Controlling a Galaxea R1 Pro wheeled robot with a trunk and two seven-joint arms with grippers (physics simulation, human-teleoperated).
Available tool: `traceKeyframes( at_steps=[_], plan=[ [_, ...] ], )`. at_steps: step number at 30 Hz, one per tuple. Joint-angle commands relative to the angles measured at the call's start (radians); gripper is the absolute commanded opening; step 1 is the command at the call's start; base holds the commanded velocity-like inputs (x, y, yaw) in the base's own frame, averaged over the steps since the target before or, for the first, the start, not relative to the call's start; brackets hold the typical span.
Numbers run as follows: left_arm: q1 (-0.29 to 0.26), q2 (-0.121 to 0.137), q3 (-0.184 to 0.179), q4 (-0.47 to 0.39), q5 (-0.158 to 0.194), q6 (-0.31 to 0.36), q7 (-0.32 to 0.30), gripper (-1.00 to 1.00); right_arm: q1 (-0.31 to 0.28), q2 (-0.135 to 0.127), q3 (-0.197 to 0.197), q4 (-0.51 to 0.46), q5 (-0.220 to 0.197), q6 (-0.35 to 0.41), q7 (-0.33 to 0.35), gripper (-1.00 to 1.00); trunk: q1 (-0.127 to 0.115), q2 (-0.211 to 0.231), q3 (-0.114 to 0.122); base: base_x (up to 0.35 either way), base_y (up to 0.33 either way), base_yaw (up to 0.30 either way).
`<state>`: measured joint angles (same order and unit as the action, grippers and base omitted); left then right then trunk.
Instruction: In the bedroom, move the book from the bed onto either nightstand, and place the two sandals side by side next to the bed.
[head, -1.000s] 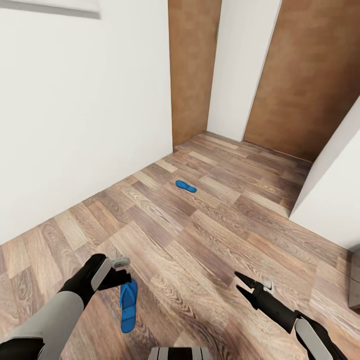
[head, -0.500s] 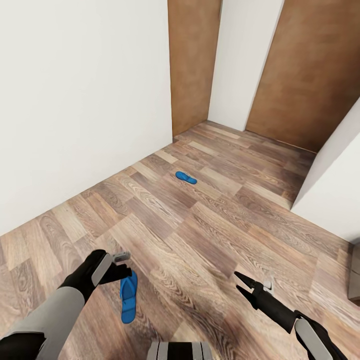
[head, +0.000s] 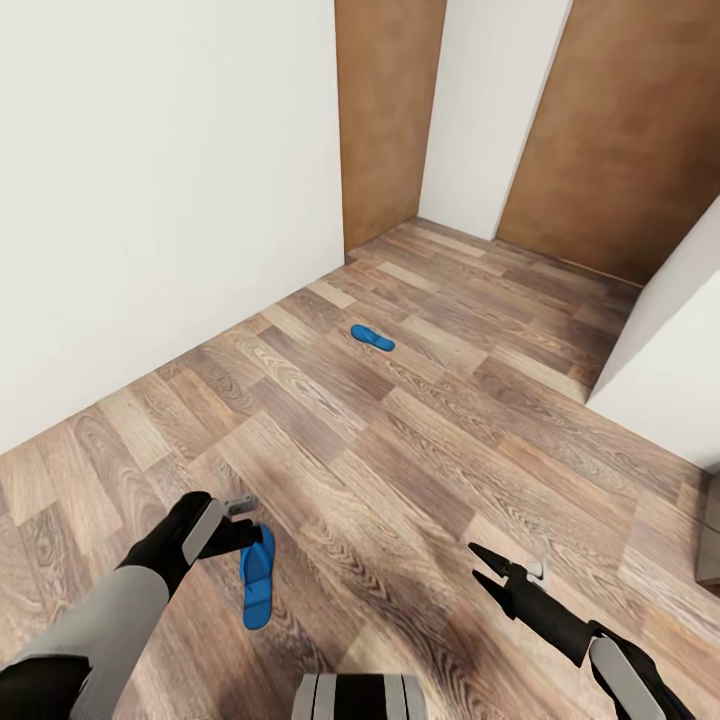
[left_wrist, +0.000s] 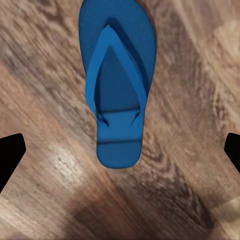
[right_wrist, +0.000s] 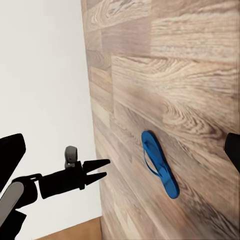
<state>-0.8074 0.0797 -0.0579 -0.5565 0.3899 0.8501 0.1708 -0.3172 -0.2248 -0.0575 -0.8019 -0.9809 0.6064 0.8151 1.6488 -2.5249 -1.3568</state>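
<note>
**Left gripper poised over a blue sandal**

While the head camera looks down over the wood-plank floor (head: 420, 450), the left gripper (head: 243, 535) hangs just above the near sandal (head: 257, 588), which lies flat on the planks close to the robot's base; its fingers look spread, with nothing between them; the far sandal (head: 372, 338) lies well apart, out on the floor towards the white wall (head: 150, 200) and the brown doors (head: 385, 110); the right gripper (head: 486, 568) hovers over bare floor on the other side, jaws parted and empty.

Over to the left wrist camera; here the near sandal (left_wrist: 118, 80) sits straps up on the wood grain, and the two dark fingertips (left_wrist: 10, 157) show at opposite edges of the picture, wide apart, touching nothing; the sandal lies ahead of the gap between them, clear of both.

Now the right wrist camera; the near sandal (right_wrist: 159, 164) rests on the floor (right_wrist: 170, 65), and the left gripper (right_wrist: 100, 170) reaches in beside it, its two fingers slightly parted, holding nothing; the right gripper's own fingertips (right_wrist: 11, 152) stand far apart at the frame edges, open and empty.
</note>
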Motion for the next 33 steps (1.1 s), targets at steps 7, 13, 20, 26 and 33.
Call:
traceKeyframes(
  at_steps=[7, 13, 20, 26, 33],
  plan=[
    [-0.01, 0.002, -0.006, -0.004, 0.01, 0.002, 0.009, 1.0, 0.0, -0.001, -0.001, 0.0, -0.007, 0.007, 0.004, 1.0, 0.003, -0.002, -0.028, 0.0, 0.0, 0.0],
    [-0.016, 0.002, -0.006, -0.005, 0.011, 0.0, 0.009, 1.0, 0.0, -0.003, -0.001, 0.001, -0.012, 0.009, 0.013, 1.0, 0.006, -0.003, -0.051, 0.0, 0.0, 0.0],
    [-0.018, 0.002, -0.006, -0.007, 0.012, -0.021, 0.009, 1.0, 0.002, -0.028, -0.001, 0.0, -0.02, 0.02, 0.074, 1.0, 0.009, -0.005, -0.078, 0.0, 0.0, 0.0],
    [-0.018, 0.002, -0.005, -0.024, 0.012, -0.034, 0.009, 1.0, 0.003, -0.045, -0.002, -0.001, -0.017, 0.024, 0.201, 1.0, 0.011, -0.006, -0.101, 0.0, 0.0, 0.0],
    [-0.018, 0.001, -0.006, -0.034, 0.012, -0.038, 0.009, 1.0, 0.004, -0.065, -0.002, -0.001, -0.018, 0.025, 0.274, 1.0, 0.015, -0.008, -0.128, 0.0, 0.0, 0.0]
  ],
)
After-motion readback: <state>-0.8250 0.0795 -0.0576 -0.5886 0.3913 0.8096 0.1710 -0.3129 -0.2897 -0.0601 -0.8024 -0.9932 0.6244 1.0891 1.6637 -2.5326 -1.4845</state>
